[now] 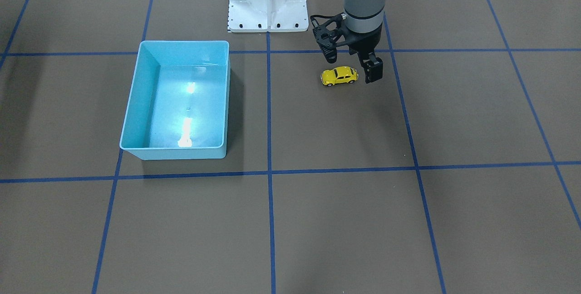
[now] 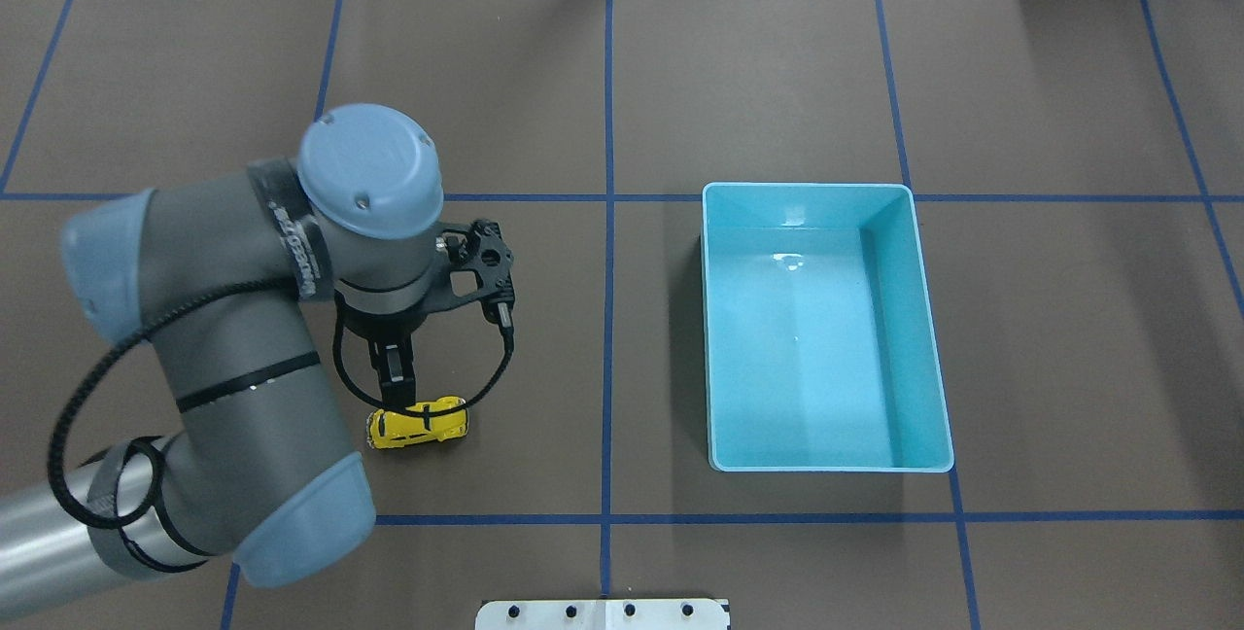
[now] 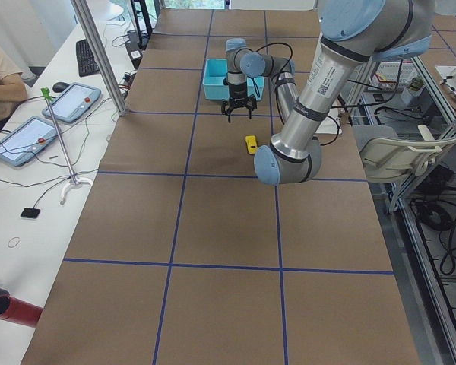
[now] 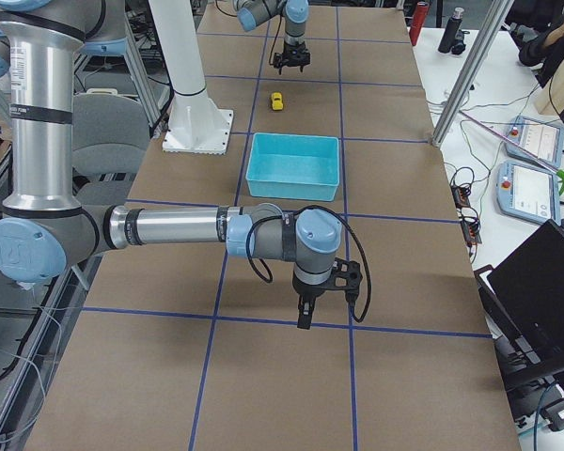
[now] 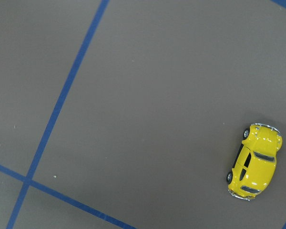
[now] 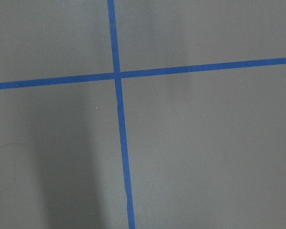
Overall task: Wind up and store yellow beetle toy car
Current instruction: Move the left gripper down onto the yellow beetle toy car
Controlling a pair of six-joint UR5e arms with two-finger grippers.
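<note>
My left claw (image 1: 352, 68) hangs open, so I should shift toward four o'clock in my wrist view, centring on the yellow beetle toy car (image 5: 254, 161).

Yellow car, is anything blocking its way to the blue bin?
Nothing visible does. Between the yellow beetle toy car and the light blue bin lies only bare table with a flat blue tape line.

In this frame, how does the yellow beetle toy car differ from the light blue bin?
Size: the yellow beetle toy car is tiny; the light blue bin is far larger. Shape: the car is rounded, on wheels; the bin is an open, empty rectangular box. Place: the car is on the robot's left half, the bin on its right. Both rest on the table.
</note>
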